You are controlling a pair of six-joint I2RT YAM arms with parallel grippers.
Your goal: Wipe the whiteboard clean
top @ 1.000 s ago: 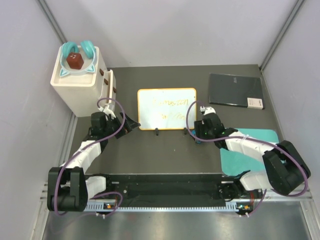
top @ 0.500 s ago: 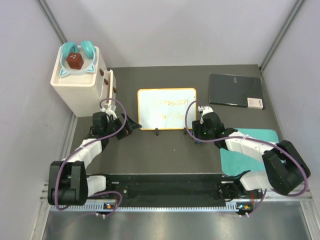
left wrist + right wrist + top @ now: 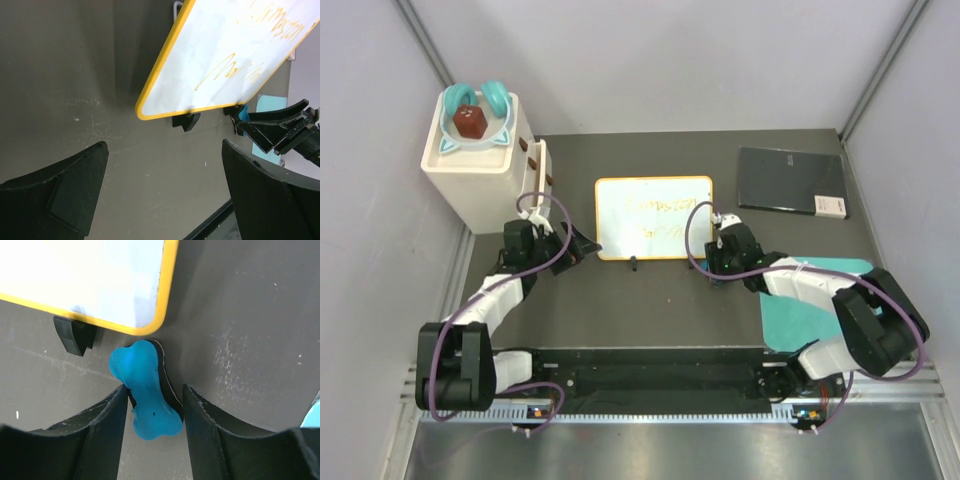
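Whiteboard (image 3: 654,217) lies mid-bench (image 3: 620,300), yellow-orange frame all round, two black feet (image 3: 185,120) under its near long edge. Writing on it is two lines of faint yellow script. Even in my left wrist view I cannot fully read either line.

Far right of the whiteboard is a dark grey slab (image 3: 792,180) with a small white label (image 3: 832,207) at its near right corner. The print is too small to read.

My left gripper (image 3: 582,245) is just off the whiteboard's near left corner, jaws wide with only bare bench between them. It sits apart from the frame, and a strip of bench shows between.

My right gripper (image 3: 718,272) is at the whiteboard's near right corner, jaws narrow and closing on a blue bone-shaped eraser (image 3: 145,400) with a dark underside. The eraser's far lobe sits just beside the rounded frame corner. I cannot tell whether it touches.

Along the whiteboard's near edge, dark bench runs between my two grippers, and more bench lies beyond the far edge. A teal mat (image 3: 820,300) lies to the near right of the whiteboard, under my right arm.
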